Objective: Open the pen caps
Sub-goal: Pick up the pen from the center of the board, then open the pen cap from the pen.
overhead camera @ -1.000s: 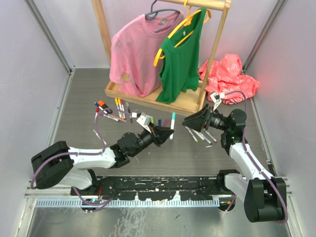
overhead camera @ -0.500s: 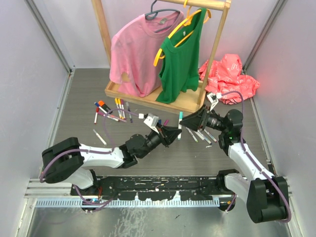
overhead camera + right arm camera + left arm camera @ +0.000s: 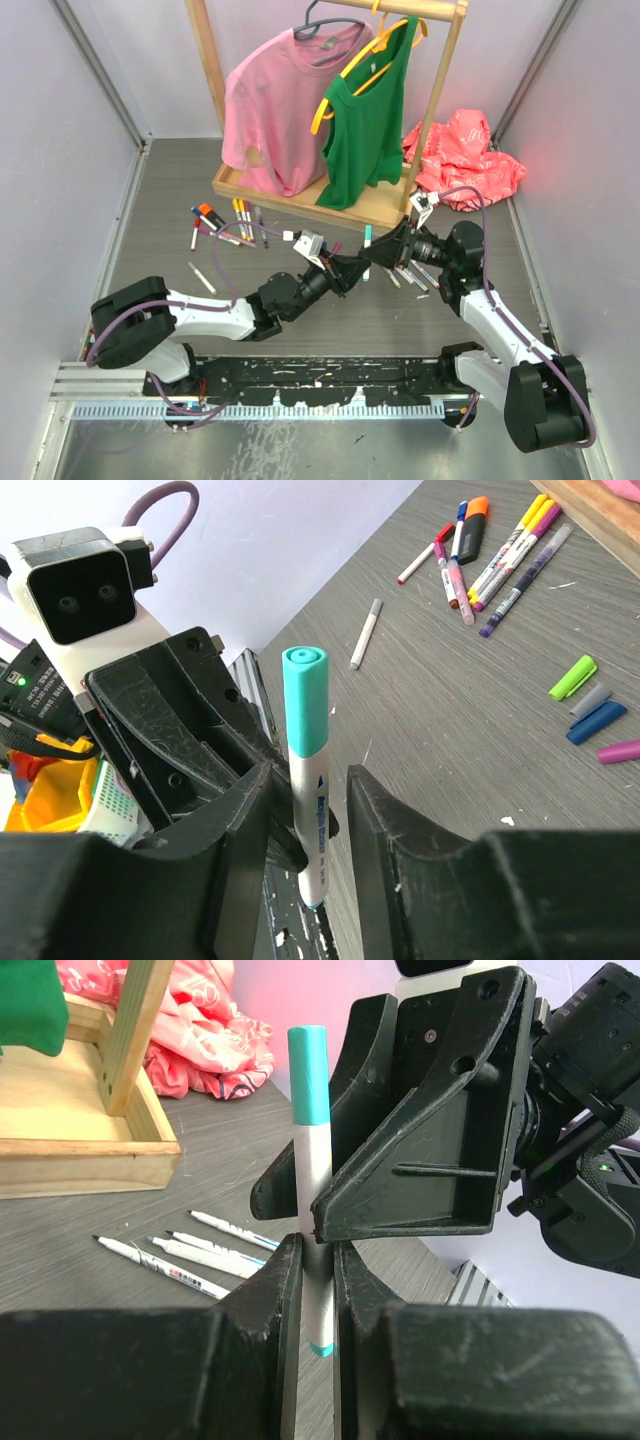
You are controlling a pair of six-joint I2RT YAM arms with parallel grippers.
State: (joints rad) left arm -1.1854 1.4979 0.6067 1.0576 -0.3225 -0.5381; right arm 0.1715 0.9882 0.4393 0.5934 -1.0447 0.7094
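Note:
My left gripper (image 3: 317,1250) is shut on the white barrel of a marker (image 3: 315,1190) and holds it upright above the floor, its teal pen cap (image 3: 309,1075) on top. My right gripper (image 3: 310,780) is open, with a finger on either side of the barrel just below the teal cap (image 3: 304,700); a gap shows on one side. In the top view the two grippers meet at mid-floor around the marker (image 3: 367,248). Several loose pen caps (image 3: 590,705) in green, grey, blue and pink lie on the floor.
Several uncapped white markers (image 3: 190,1250) lie on the floor beyond the grippers. A cluster of capped markers (image 3: 225,220) lies at far left. The wooden clothes rack base (image 3: 300,190) and a red cloth (image 3: 465,150) stand behind.
My left gripper has carried the teal marker to the right. My right gripper has moved left to meet it and now has its fingers on either side of the barrel.

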